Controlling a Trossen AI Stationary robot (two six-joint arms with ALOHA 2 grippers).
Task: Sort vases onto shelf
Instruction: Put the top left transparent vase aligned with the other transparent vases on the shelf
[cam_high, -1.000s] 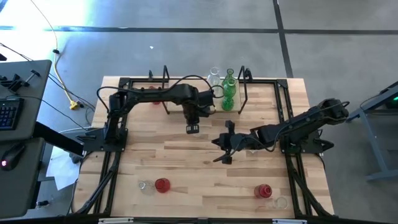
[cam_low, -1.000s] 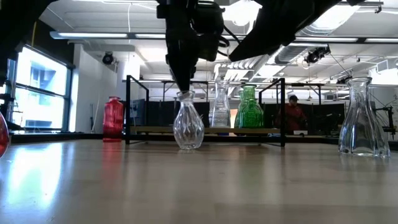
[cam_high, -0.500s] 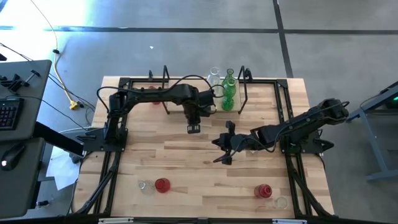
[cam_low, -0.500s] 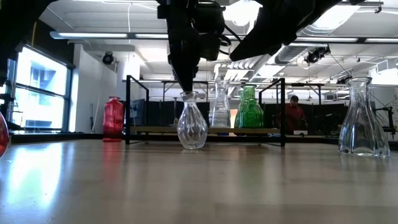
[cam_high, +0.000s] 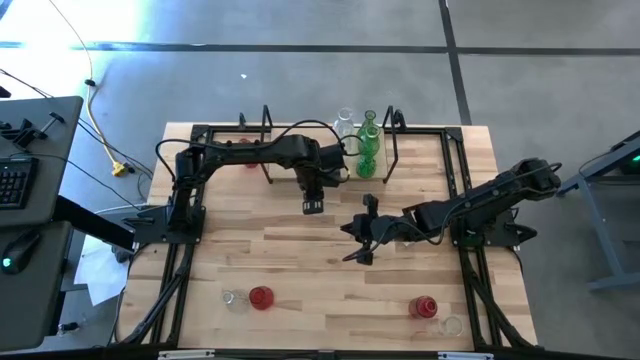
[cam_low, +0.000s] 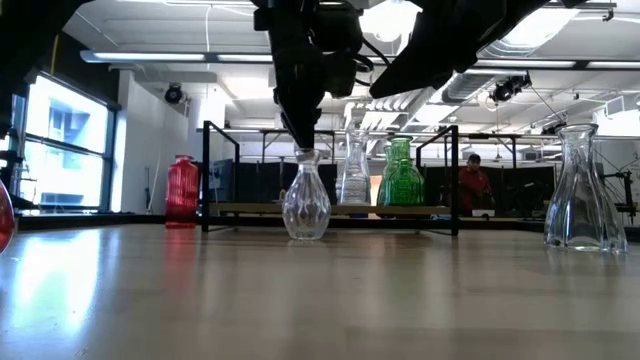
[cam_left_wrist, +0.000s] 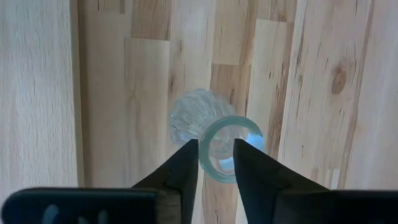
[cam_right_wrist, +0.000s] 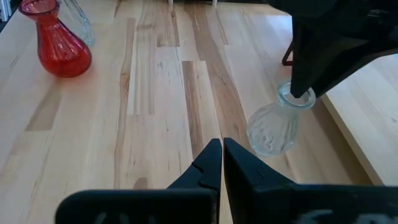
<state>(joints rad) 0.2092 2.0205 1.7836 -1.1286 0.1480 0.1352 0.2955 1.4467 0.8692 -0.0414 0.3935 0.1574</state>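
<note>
A clear vase (cam_low: 305, 200) stands upright on its base on the table, just in front of the shelf (cam_low: 250, 209). My left gripper (cam_high: 312, 205) points down over its mouth, fingers parted (cam_left_wrist: 216, 152). The shelf bears a clear vase (cam_low: 355, 170) and two green vases, one behind the other; a red vase (cam_low: 182, 190) stands beside its left frame. My right gripper (cam_high: 352, 240) hangs shut (cam_right_wrist: 222, 146) over the middle of the table, touching nothing, with the clear vase (cam_right_wrist: 277, 127) a short way off. My left gripper comes from above, one finger (cam_left_wrist: 186, 165) outside the clear vase's rim (cam_left_wrist: 208, 163) and the other finger (cam_left_wrist: 252, 165) over its mouth. The gap is wider than the glass wall. Whether either finger touches the rim I cannot tell.
Near the table's front edge stand a red vase (cam_high: 261, 297) with a clear one (cam_high: 232, 298) on the left, and a red vase (cam_high: 423, 306) with a clear one (cam_high: 452, 324) on the right. A person (cam_low: 470, 180) sits in the room beyond.
The clear vase under my left gripper has rocked: its rim has shifted a little toward the table's right, and it now stands straighter on its base. My left gripper has also shifted a little toward the table's right; my right arm has stayed in place.
</note>
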